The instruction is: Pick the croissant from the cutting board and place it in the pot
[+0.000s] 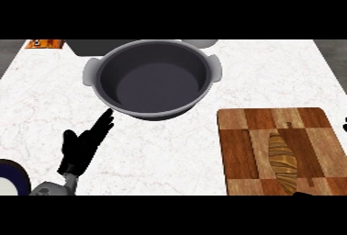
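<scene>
Left hand (pixel 82 147) rests at counter's (pixel 169 151) lower-left edge, fingers straight, holding nothing. Right hand: only dark slivers at picture's right edge and cutting board's (pixel 237 151) bottom edge; fingers cannot be told. Croissant (pixel 282 160) lies untouched on board; pot (pixel 152 78) empty. Step: reach. Next: grasp croissant.

One pot (pixel 152 79) near the counter's (pixel 41 105) back edge, one board (pixel 237 151) at the front right corner, one croissant (pixel 282 160) on the board, one hand (pixel 85 147) at the front left
</scene>
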